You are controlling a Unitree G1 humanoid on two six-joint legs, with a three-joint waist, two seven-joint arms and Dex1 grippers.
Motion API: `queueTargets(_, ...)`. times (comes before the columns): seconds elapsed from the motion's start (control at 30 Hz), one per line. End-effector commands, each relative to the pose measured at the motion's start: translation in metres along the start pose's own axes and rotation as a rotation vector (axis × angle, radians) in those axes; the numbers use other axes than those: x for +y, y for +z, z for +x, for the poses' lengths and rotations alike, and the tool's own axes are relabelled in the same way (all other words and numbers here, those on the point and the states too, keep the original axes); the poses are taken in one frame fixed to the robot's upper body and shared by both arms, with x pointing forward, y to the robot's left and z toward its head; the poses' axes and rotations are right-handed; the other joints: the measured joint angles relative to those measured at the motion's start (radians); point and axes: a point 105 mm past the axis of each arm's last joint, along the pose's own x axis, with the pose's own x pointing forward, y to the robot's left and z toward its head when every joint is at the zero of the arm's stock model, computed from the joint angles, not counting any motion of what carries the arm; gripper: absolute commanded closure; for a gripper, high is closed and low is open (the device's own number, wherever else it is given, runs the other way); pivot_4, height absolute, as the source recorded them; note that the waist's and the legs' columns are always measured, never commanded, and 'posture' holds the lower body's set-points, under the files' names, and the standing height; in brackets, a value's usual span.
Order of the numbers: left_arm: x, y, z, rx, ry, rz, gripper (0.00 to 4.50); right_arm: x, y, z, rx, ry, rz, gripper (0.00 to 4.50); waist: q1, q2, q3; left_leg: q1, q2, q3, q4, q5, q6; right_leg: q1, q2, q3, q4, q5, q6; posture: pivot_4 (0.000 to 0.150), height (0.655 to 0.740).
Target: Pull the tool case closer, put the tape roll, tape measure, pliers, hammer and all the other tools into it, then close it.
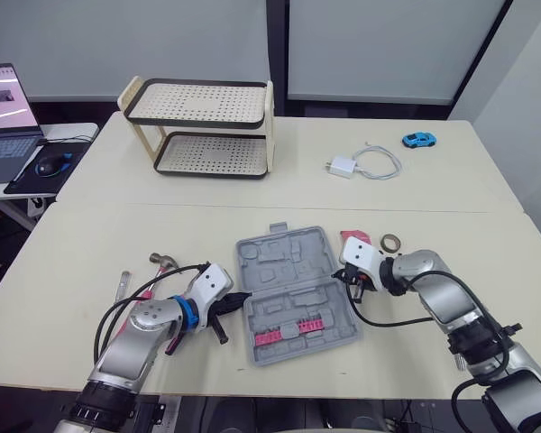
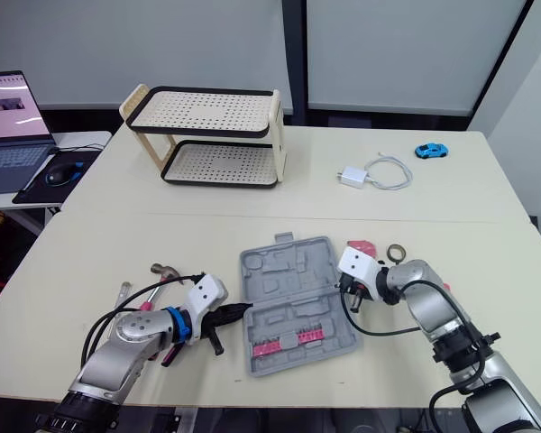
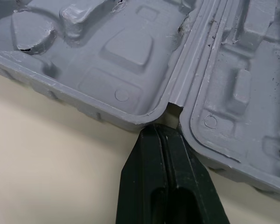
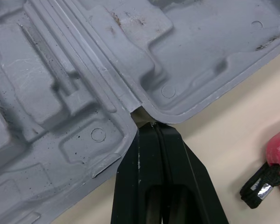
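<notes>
Tool case (image 1: 293, 293) lies open and flat, front-centre on the table (image 1: 117, 225). Left gripper (image 3: 159, 133) and right gripper (image 4: 151, 128) are both pinched closed on nothing, tips set into the hinge notches at either end. Judgement: drag evenly with both, kept low, or it skews (hard grey moulded plastic, scuffed pockets, ribbed hinge). Off to the left is the hammer (image 1: 162, 262), and just beyond is the tape roll (image 1: 391, 242). Farther back stands a perforated two-tier rack (image 1: 203, 126).

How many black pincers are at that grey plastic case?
2. The black left gripper, shut, points into the hinge notch on the left edge of the grey plastic tool case; the black right gripper, shut, into the right-edge notch.
</notes>
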Motion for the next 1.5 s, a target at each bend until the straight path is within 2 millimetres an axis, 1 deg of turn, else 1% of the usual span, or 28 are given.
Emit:
queueTargets(0.03,-0.011,0.009,0.009,-0.026,-0.080,0.052,4.50,0.012,0.009,-0.004,-0.043,0.040,0.003,4.48,0.001,0.000,0.000,0.000,0.000,0.000,0.000,0.000,0.000,0.000,0.000,0.000,0.000,0.000,0.000,0.150,0.7350)
queueTargets(0.2,-0.013,0.011,0.013,-0.031,-0.140,0.102,4.50,0.028,0.005,-0.013,-0.044,0.053,0.042,4.48,0.007,0.000,0.000,-0.001,0.000,-0.001,0.000,0.000,0.000,0.000,0.000,-0.001,0.000,0.000,0.000,0.150,0.7350)
queueTargets(0.43,-0.026,0.012,0.011,-0.027,-0.237,0.140,4.50,0.043,0.003,-0.018,-0.043,0.052,0.090,4.48,0.006,0.000,0.000,-0.001,0.000,-0.001,0.000,0.000,0.000,0.000,0.000,-0.001,0.000,0.000,0.000,0.150,0.7350)
queueTargets(0.6,-0.030,0.011,0.012,-0.023,-0.256,0.159,4.50,0.054,0.000,-0.024,-0.035,0.055,0.133,4.48,0.006,0.000,0.000,-0.001,0.000,-0.001,0.000,0.000,0.000,0.000,0.000,-0.001,0.000,0.000,0.000,0.150,0.7350)
queueTargets(0.73,-0.032,0.010,0.012,-0.017,-0.262,0.163,4.50,0.066,-0.007,-0.028,-0.016,0.059,0.181,4.48,0.006,0.000,0.000,-0.001,0.000,-0.001,0.000,0.000,0.000,0.000,0.000,-0.001,0.000,0.000,0.000,0.150,0.7350)
queueTargets(0.9,-0.039,0.006,0.009,0.003,-0.303,0.159,4.50,0.078,-0.010,-0.031,-0.007,0.068,0.215,4.48,0.006,0.000,0.000,-0.001,0.000,-0.001,0.000,0.000,0.000,0.000,0.000,-0.001,0.000,0.000,0.000,0.150,0.7350)
queueTargets(1.03,-0.045,0.000,0.005,0.028,-0.331,0.157,4.50,0.083,-0.012,-0.033,-0.001,0.072,0.229,4.48,0.005,0.000,0.000,-0.001,0.000,-0.001,0.000,0.000,0.000,0.000,0.000,-0.001,0.000,0.000,0.000,0.150,0.7350)
queueTargets(1.5,-0.056,-0.010,-0.005,0.066,-0.354,0.123,4.50,0.091,-0.018,-0.034,0.025,0.107,0.238,4.48,0.005,0.000,0.000,-0.001,0.000,-0.001,0.000,0.000,0.000,0.000,0.000,-0.001,-0.001,0.000,0.000,0.150,0.7350)
